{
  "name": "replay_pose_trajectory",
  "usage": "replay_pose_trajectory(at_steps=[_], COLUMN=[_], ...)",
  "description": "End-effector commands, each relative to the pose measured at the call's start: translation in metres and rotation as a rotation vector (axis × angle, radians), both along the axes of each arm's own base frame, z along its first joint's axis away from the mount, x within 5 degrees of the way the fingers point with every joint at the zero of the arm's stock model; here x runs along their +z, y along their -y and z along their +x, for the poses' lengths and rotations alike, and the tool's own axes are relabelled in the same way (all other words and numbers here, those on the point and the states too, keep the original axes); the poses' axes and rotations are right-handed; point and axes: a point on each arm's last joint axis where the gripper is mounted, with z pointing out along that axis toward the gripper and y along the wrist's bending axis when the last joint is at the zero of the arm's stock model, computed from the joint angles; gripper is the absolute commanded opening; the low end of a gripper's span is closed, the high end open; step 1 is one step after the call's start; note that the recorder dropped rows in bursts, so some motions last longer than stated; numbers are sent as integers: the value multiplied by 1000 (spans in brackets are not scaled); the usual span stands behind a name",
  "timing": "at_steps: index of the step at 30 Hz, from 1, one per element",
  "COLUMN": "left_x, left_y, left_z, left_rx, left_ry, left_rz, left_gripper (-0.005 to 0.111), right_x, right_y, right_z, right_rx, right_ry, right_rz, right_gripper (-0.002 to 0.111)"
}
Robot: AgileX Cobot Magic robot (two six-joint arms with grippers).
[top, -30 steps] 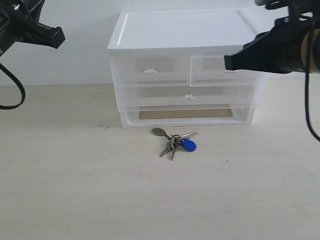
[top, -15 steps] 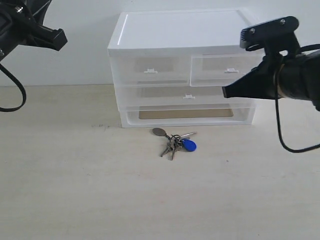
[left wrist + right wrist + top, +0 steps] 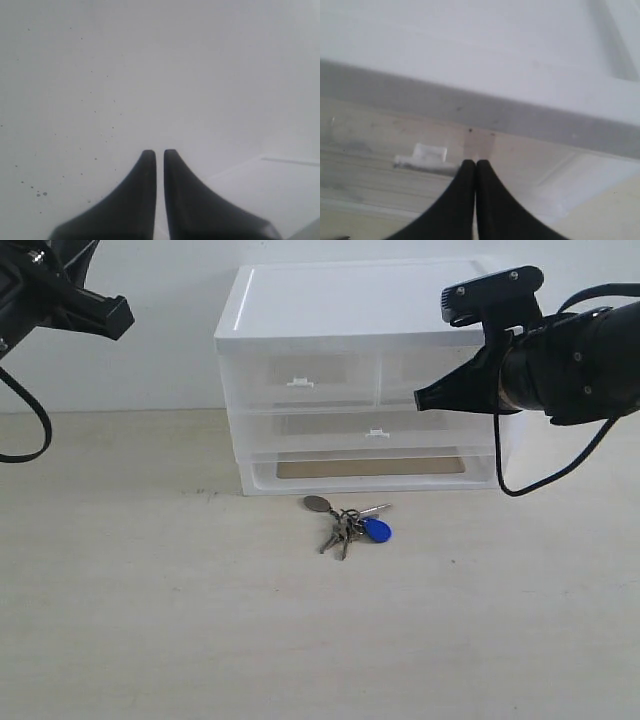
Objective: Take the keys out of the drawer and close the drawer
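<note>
The keys (image 3: 350,523) lie on the desk (image 3: 150,620) just in front of the white unit (image 3: 350,300) (already out): light, loose metal, best pinched at the ring. The right pincer (image 3: 418,398), closed and empty, is at the drawer (image 3: 400,375) front, which looks flush. The left pincer (image 3: 108,316) is closed, far left.

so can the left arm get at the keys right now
Probably yes: the keys lie uncovered on the table before the drawer unit, and the right gripper is well above them.

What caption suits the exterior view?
Shut black right gripper at the white plastic drawer unit; silver keys with blue fob lie on the beige table.
</note>
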Motion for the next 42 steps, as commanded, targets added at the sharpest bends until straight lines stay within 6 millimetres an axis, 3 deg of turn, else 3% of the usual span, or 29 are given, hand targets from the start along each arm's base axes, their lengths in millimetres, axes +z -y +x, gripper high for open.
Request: replay_pose_trajectory(at_steps=[1,7,14,17,23,24,27,30,37,38,42], left_x=[0,0,-2,-8,-40,-49,-58,-57,-27,-17,-5], left_y=[0,0,0,2,6,4,0,-5,-18,-22,-26], left_z=[-1,-1,0,-2,-17,-23,-41,-65,-120,-139,-169], left_rx=[-1,2,3,-29,-121,-120,-129,-143,-182,-204,-272], left_ry=[7,5,-19,-67,-209,-240,-296,-298,-147,-80,2], left_rz=[-1,5,10,-3,16,20,-11,-36,-110,-131,-178], left_gripper=[4,4,4,4,4,4,4,4,4,4,4], right_x=[5,27,75,94,89,91,101,109,115,115,114], right_y=[-11,-6,19,41,83,92,102,107,118,119,116], right_z=[7,-18,-79,-132,-232,-254,-295,-324,-362,-368,-370], right_rx=[129,171,167,154,128,121,189,272,349,369,407], right_ry=[5,32,147,231,389,458,604,713,870,896,884], right_rz=[1,35,95,148,278,347,458,499,541,547,545], right_gripper=[0,0,0,0,0,0,0,0,0,0,0])
